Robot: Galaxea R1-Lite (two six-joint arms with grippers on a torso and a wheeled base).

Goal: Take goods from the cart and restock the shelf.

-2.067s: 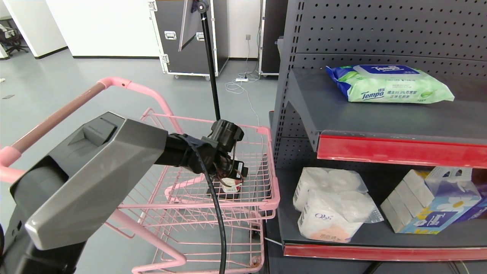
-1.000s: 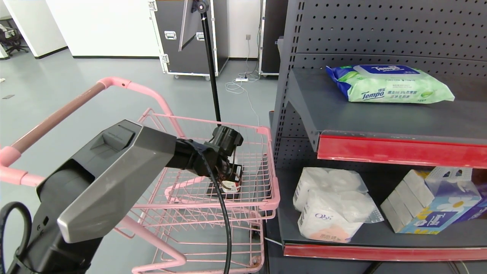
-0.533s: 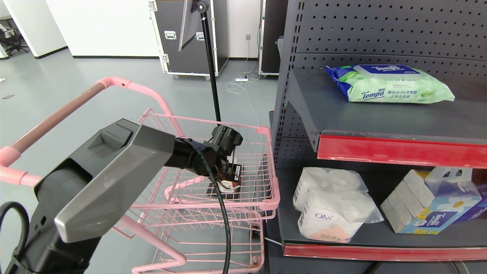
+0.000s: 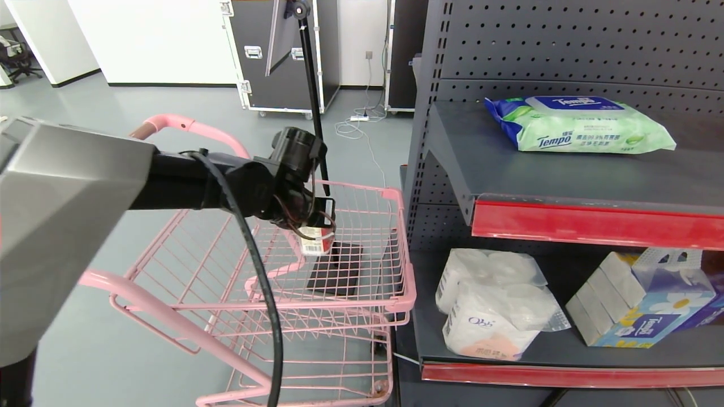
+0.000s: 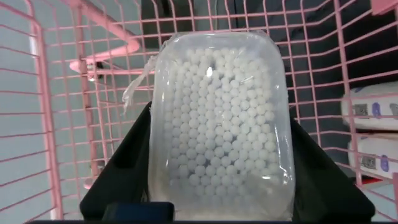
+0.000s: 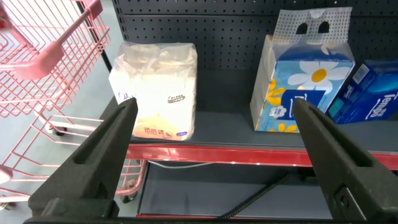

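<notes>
Left tool [image 4: 318, 223]: clamped on a clear, round-cornered tub [image 5: 219, 118] packed with white swab tips, white-and-red label | tub held over the basket of the pink wire cart [image 4: 396, 294] | right tool [image 6: 214, 115]: fingers spread wide, facing the lower shelf [image 6: 249, 154] | beyond: wrapped tissue-roll pack [image 6: 158, 87], flowered tissue box [image 6: 305, 81].

Shelf [image 4: 565, 175] & blue pack [image 4: 714, 312] past rt edge

Black wheeled flight case [image 4: 254, 85] behind a thin black pole [image 4: 313, 85], white cable [image 4: 352, 131] on the grey floor [image 4: 113, 113]
</notes>
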